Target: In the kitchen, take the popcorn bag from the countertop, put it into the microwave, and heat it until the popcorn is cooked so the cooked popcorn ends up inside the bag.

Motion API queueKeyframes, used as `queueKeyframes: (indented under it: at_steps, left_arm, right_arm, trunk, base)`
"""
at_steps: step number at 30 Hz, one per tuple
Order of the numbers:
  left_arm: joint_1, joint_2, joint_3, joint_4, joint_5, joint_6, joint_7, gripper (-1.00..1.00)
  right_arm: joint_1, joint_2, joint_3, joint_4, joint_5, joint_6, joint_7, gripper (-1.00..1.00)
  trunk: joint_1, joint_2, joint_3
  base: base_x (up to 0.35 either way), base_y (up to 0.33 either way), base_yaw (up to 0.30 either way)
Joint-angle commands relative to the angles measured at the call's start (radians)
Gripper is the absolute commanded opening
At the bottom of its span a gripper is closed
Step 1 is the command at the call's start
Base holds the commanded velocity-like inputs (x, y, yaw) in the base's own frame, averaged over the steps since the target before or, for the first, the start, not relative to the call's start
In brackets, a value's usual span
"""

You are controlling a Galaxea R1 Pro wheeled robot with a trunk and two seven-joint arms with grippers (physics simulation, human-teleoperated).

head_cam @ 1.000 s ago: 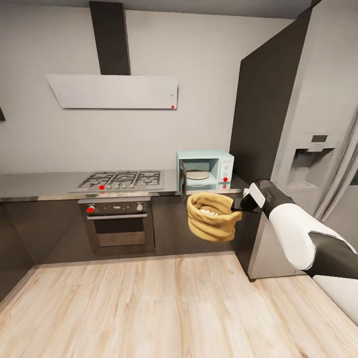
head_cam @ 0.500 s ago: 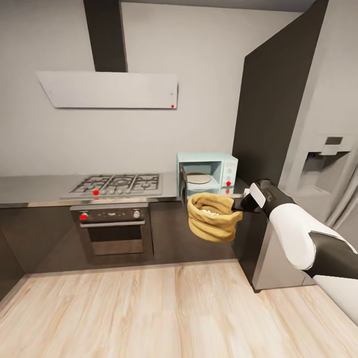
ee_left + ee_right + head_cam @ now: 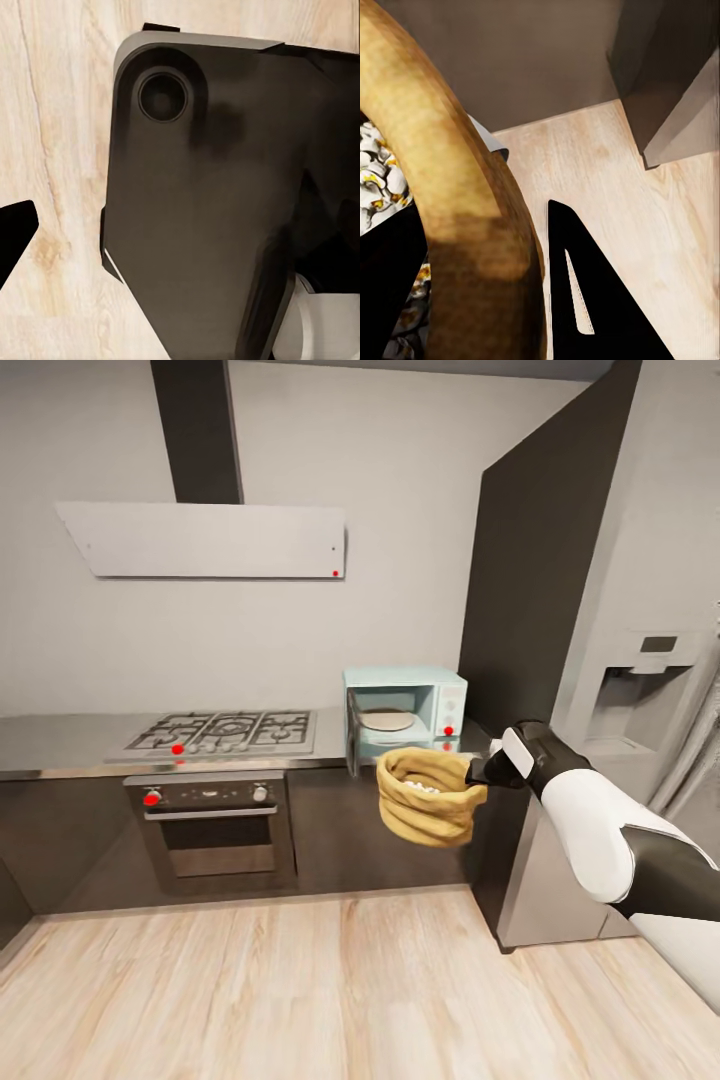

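The popcorn bag (image 3: 428, 798), a tan wrinkled sack with a thick rolled rim, hangs in the air with white popped kernels (image 3: 418, 787) showing inside. My right gripper (image 3: 481, 769) is shut on its rim at the bag's right side. In the right wrist view the rim (image 3: 457, 195) passes between the black fingers (image 3: 585, 300), with kernels (image 3: 376, 180) beside it. The mint-blue microwave (image 3: 448, 705) stands on the grey countertop (image 3: 60, 740) beyond the bag, its dark door (image 3: 353, 737) swung open and a round plate (image 3: 386, 719) inside. A black fingertip (image 3: 15, 234) shows over wood floor in the left wrist view.
A steel gas hob (image 3: 225, 731) sits left of the microwave, above a dark oven (image 3: 215, 825) and under a range hood (image 3: 200, 540). A tall dark panel (image 3: 520, 600) and a grey fridge (image 3: 640, 680) stand at the right. Wood floor (image 3: 300, 990) spreads in front.
The whole picture has shifted, so the camera moved: hob and oven slid left and the counter looks a little nearer. The bag stays held in my right gripper at the same spot.
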Motion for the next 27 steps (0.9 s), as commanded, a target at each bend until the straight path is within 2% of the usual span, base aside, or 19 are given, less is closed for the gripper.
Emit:
queueKeyframes:
  at_steps: [1, 4, 10, 21, 27]
  left_arm:
    - [0.0, 0.0, 0.001, -0.001, 0.009, -0.001, 0.0, 1.0]
    - [0.0, 0.0, 0.001, -0.001, 0.009, -0.002, 0.0, 1.0]
    - [0.0, 0.0, 0.001, -0.001, 0.01, -0.001, 0.0, 1.0]
    - [0.0, 0.0, -0.001, -0.001, 0.009, 0.0, -0.002, 1.0]
    - [0.0, 0.0, -0.001, -0.001, 0.009, 0.0, -0.002, 1.0]
  right_arm:
    - [-0.001, 0.001, -0.008, -0.001, 0.002, 0.003, -0.003, -1.0]
    - [0.0, 0.001, -0.007, -0.001, 0.002, 0.003, -0.003, -1.0]
    - [-0.001, 0.002, -0.007, -0.001, 0.003, 0.003, -0.003, -1.0]
    - [-0.001, 0.002, -0.006, -0.001, 0.005, 0.005, -0.003, -1.0]
    - [-0.001, 0.011, -0.004, -0.001, 0.005, 0.004, -0.003, -1.0]
  trunk:
    - [0.0, -0.001, -0.001]
    - [0.0, -0.001, -0.001]
    - [0.0, -0.001, -0.001]
    - [0.0, -0.001, -0.001]
    - [0.0, -0.001, -0.001]
  base:
    - [0.0, -0.281, 0.0]
    - [0.0, -0.226, 0.0]
    - [0.029, -0.025, 0.0]
    - [0.303, 0.0, 0.0]
    - [0.322, 0.0, 0.0]
